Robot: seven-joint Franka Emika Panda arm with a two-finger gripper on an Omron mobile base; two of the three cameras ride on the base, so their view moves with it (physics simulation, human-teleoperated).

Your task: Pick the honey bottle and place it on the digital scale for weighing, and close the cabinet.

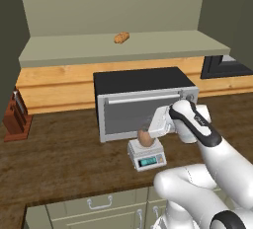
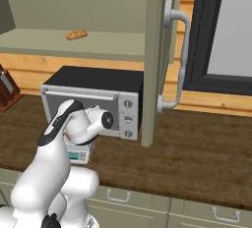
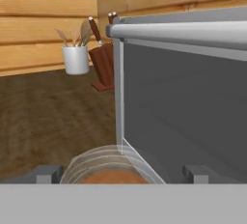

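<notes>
The white arm (image 1: 207, 144) rises from the near edge of the wooden counter (image 1: 59, 159), bends at its elbow and reaches back toward the silver toaster oven (image 1: 143, 102), the hand lying roughly level with the camera facing the oven's glass door. The sage-green cabinet (image 2: 160, 50) stands open: in the right base view its door edge and vertical silver handle (image 2: 179, 60) jut out over the counter just beside the oven's right end, while the left base view gives the open shelf (image 1: 123, 48) with a small orange-brown lump (image 1: 121, 37) on it. The digital scale (image 1: 146, 155) sits on the counter just in front of the oven door, nearer the front edge, its teal display facing outward. The honey bottle (image 1: 145, 137) stands upright on the scale's platform. The gripper (image 1: 148, 133) is at the bottle; in the hand view the bottle's pale lid (image 3: 108, 167) lies between the two finger tips (image 3: 48, 174), which stand apart at either side, and contact cannot be judged. That view also brings in a white utensil holder (image 3: 76, 59) and a knife block (image 3: 102, 63) by the back wall.
</notes>
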